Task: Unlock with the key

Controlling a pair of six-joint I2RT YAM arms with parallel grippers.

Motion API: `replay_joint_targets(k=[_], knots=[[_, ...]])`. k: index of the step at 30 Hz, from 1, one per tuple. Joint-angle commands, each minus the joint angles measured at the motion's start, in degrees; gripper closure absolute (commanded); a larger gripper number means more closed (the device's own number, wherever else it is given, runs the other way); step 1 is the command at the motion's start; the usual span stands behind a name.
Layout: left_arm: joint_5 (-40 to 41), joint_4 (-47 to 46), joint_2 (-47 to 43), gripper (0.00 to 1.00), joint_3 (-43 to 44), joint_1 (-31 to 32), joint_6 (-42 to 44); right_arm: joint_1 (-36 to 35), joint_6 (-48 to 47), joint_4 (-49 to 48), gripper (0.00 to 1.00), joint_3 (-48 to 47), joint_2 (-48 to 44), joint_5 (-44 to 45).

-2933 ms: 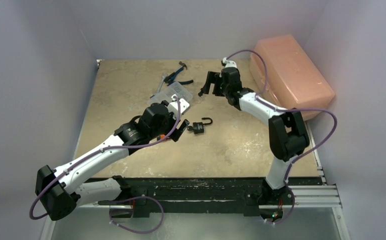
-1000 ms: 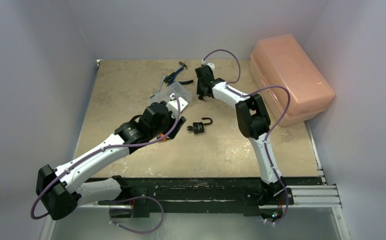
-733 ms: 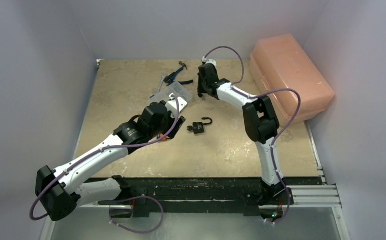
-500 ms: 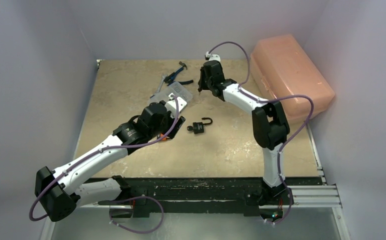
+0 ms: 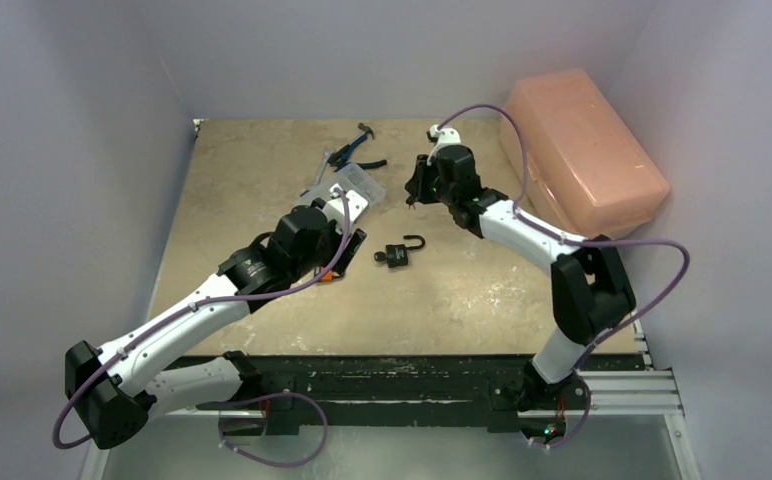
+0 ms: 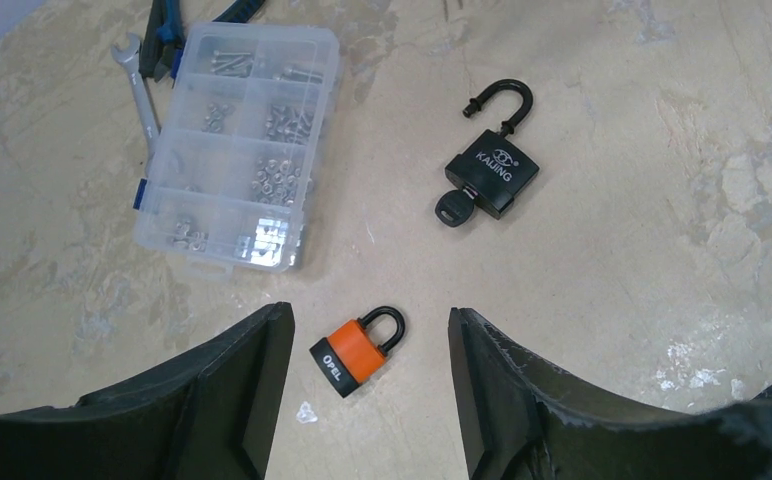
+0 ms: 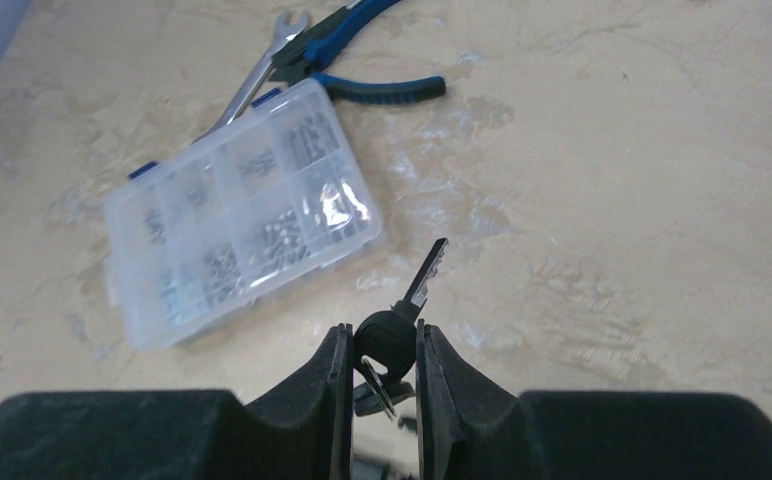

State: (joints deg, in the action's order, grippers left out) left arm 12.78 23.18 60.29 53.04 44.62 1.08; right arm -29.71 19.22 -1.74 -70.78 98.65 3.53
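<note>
The key (image 7: 414,298) is clamped by its black head in the right fingers (image 7: 440,385), blade pointing out. It is held clear of the table (image 7: 642,200), right of the screw box (image 7: 242,235). The orange padlock (image 6: 357,355) lies flat, shackle shut, near and left of the black padlock (image 6: 490,172), which stands open with its own key in. The left fingers (image 6: 252,385) are wide, hovering astride the orange padlock and gripping nothing. Recommended: pin the padlock body first, line the blade up with the keyway before pushing, then turn.
</note>
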Motion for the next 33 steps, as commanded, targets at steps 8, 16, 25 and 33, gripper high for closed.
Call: replay_joint_targets(k=[8, 16, 25, 33], knots=[[7.68, -2.37, -2.28, 0.39, 1.23, -0.49, -2.70, -4.50, -4.01, -17.01, 1.00, 22.59, -23.72, -3.42], [8.24, -3.79, -4.23, 0.35, 0.64, -0.50, -3.40, -6.13, -6.41, -34.25, 1.00, 37.69, -33.73, -7.60], [2.34, -6.45, -5.68, 0.35, 0.28, -0.54, -5.97, -9.29, -11.75, -54.44, 1.00, 49.17, -36.55, -13.37], [-7.17, -11.20, -8.78, 0.35, -0.64, -0.67, -11.37, -15.39, -18.81, -65.84, 1.00, 52.74, -32.35, -15.73]])
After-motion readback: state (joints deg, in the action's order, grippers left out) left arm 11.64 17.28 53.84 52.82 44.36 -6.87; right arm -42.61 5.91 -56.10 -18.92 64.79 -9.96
